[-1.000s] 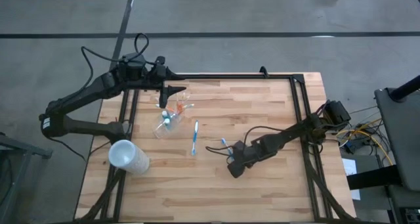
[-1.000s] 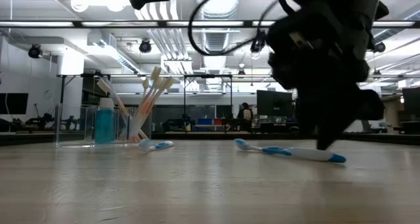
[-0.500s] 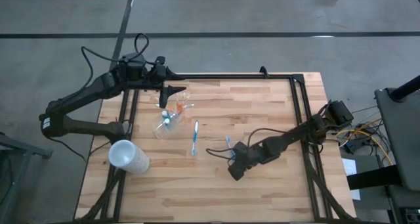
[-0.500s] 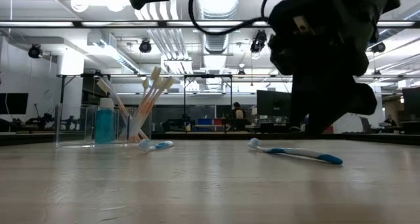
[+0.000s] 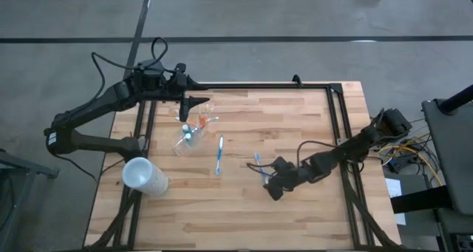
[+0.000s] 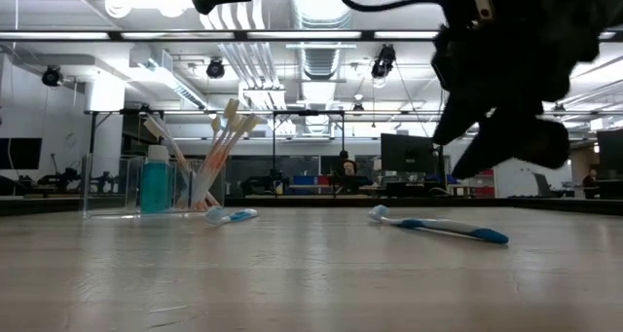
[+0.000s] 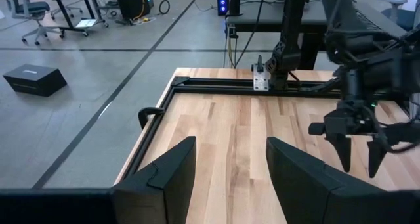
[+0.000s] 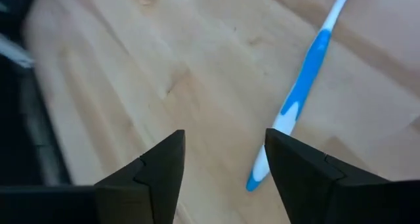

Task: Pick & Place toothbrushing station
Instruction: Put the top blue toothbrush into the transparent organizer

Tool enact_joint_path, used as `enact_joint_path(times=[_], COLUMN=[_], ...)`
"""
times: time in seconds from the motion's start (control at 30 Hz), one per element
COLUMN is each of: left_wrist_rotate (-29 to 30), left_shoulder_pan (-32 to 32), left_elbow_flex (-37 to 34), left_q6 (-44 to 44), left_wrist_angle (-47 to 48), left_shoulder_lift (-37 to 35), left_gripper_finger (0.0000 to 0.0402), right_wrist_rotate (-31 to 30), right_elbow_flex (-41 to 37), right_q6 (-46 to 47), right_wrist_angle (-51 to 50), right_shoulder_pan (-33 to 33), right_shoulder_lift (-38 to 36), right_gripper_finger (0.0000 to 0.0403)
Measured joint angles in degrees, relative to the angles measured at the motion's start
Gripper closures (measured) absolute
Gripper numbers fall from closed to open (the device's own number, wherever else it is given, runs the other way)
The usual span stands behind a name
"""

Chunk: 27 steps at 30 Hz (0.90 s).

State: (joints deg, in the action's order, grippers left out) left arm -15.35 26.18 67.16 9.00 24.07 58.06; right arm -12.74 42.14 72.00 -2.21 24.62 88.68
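Lying flat on the wooden table [image 5: 295,119]: a white-blue toothbrush [image 8: 303,86], just beside and ahead of the right gripper [image 5: 273,188], untouched by either dark finger. Right gripper lifted clear of the boards, fingers [image 8: 152,171] spread apart with nothing between them, only planks and the toothbrush's handle end showing in the gap. Seen level across the table, that same toothbrush [image 6: 438,227] resting below the raised right gripper [image 6: 506,137], well apart from it in height. Farther off from the right gripper, toward the left arm's side: a second white-blue toothbrush [image 5: 219,155] lying alone, then the small clear tumbler [image 5: 189,137] with white-orange toothbrushes [image 6: 226,137] leaning out of it and the blue toothpaste tube [image 6: 154,179] standing inside it. Left gripper [image 5: 194,100] hanging above the far table edge, near the tumbler, fingers [image 7: 164,175] wide apart and empty. Frosted whitish cup [image 5: 144,176] tipped at the near left corner, well apart from both grippers. Exact count of toothbrushes in the tumbler not readable.
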Motion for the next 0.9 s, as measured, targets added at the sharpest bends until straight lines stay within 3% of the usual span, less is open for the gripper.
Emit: enact_joint_path(times=[0.17,0.27,0.57,0.67,0.9], left_wrist_rotate=[-0.01,-0.01,0.01,0.0,0.01], left_shoulder_pan=[-0.01,-0.01,-0.03,-0.03,-0.03], left_elbow_flex=[0.0,0.0,-0.01,-0.02,-0.07], left_q6=[-0.01,0.01,0.02,0.02,0.02], left_wrist_angle=[0.01,0.0,0.03,0.04,0.05], left_shoulder_lift=[0.0,0.0,0.0,-0.01,-0.01], left_gripper_finger=[0.0211,0.0211,0.0211,0.0211,0.0211], right_wrist_rotate=[2.11,2.09,4.34,6.42,7.42], right_elbow_flex=[-9.91,-13.2,-14.31,-12.4,-4.65], right_q6=[1.62,3.9,8.65,8.62,7.33], right_wrist_angle=[15.99,18.69,15.65,15.38,4.56], right_shoulder_pan=[-0.54,-0.63,-0.68,-0.8,-1.07], right_shoulder_lift=[-3.56,-5.57,-5.09,-3.58,-0.26], right_gripper_finger=[0.0188,0.0178,0.0144,0.014,0.0142])
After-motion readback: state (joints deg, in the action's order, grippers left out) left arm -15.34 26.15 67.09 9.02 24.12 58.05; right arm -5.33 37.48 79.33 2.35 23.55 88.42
